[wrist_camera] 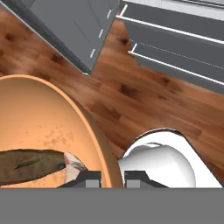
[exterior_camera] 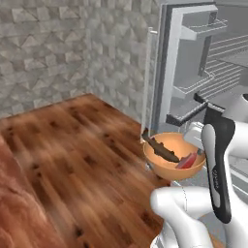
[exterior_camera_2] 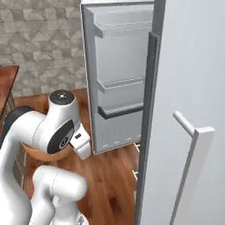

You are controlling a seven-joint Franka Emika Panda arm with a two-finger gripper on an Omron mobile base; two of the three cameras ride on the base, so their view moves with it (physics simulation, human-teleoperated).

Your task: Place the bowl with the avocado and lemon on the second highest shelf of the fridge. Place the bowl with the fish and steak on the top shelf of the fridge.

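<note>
Claw (wrist_camera: 112, 178) pinched shut on rim of orange bowl (exterior_camera: 170, 157), fish (exterior_camera: 161, 149) and steak (exterior_camera: 188, 161) inside, carried above floor beside open fridge (exterior_camera: 203, 72). Transport step. Next: raise to top shelf.

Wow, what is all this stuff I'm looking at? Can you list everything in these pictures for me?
bowl with the fish and steak: one, orange-tan, held up above the floor in front of the open fridge.
fish: one, dark and slender, lying across the inside of the bowl.
steak: one, red-pink, in the bowl beside the fish.
fridge: one, light grey, doors open, standing to the right.
door racks: several, grey with wire rails, on the inside of one open door.
bar handles: two, pale grey, one on each open door.
floor: brown wood planks.
wall: grey stone pattern, behind the floor.
gripper: one, dark fingertips, shut on the bowl's rim.
</note>
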